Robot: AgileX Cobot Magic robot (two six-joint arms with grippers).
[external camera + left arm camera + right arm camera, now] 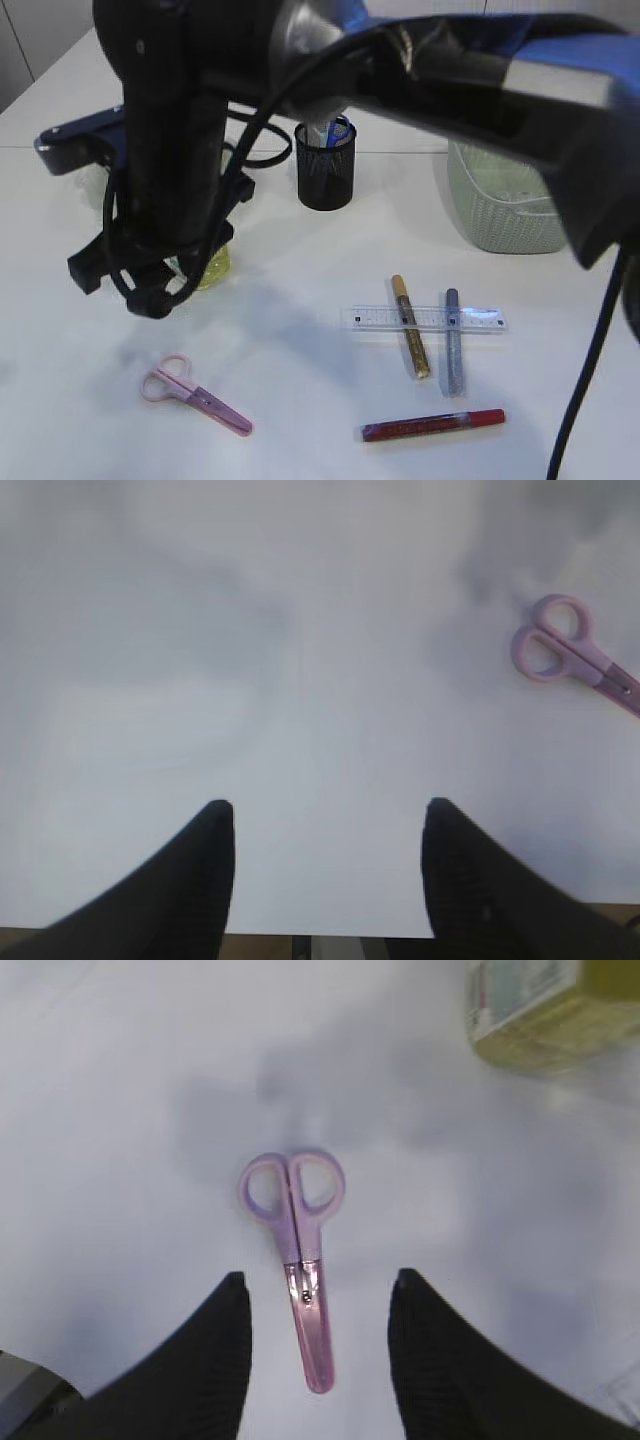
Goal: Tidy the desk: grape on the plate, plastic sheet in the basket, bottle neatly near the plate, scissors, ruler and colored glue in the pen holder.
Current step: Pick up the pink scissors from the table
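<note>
Right gripper (315,1335) is hovering spread over the scissors (297,1240); left gripper (325,865) is hanging spread above the table (300,680).

Office desk: white tabletop (300,290), mesh pen holder (325,170), ruler (423,319).

Matt pink plastic scissors (292,1222), clear glossy plastic ruler (423,319), black mesh pen holder (325,166), smooth white table (300,340)

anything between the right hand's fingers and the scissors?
Nothing. In the right wrist view the open right hand straddles the scissors blades, with only bare table between each finger and them.
</note>
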